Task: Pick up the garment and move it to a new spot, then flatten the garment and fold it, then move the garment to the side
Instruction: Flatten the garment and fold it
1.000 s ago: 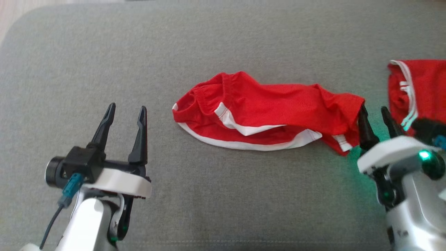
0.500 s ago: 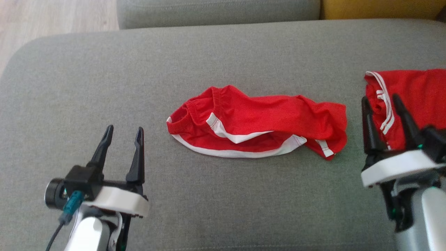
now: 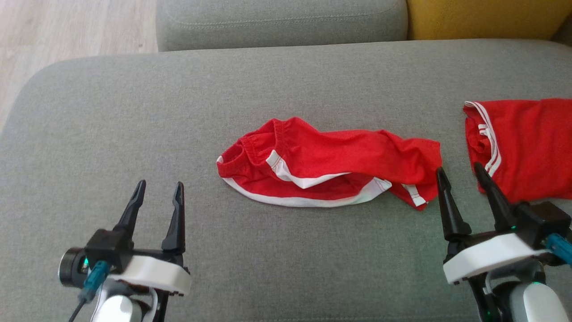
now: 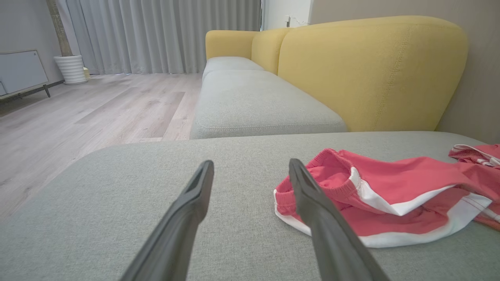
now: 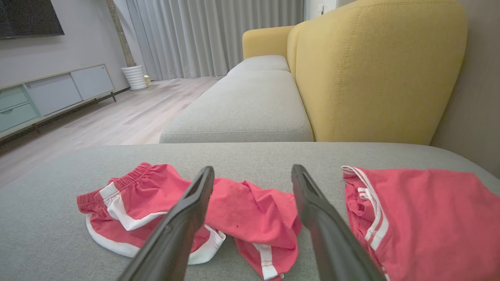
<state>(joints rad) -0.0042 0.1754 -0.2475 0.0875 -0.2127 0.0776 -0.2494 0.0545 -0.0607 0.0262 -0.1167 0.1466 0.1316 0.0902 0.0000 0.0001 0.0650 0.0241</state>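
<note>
Head view: crumpled red shorts (image 3: 326,167) lie mid-cushion on the grey sofa (image 3: 134,112). Both the left gripper (image 3: 161,183) and the right gripper (image 3: 459,169) hold nothing, jaws wide apart, the right one just beside the shorts' end.

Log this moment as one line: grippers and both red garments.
crumpled red shorts: on grey cushion | left gripper: open, empty | right gripper: open, empty, near shorts' right end | second red garment: far right
</note>
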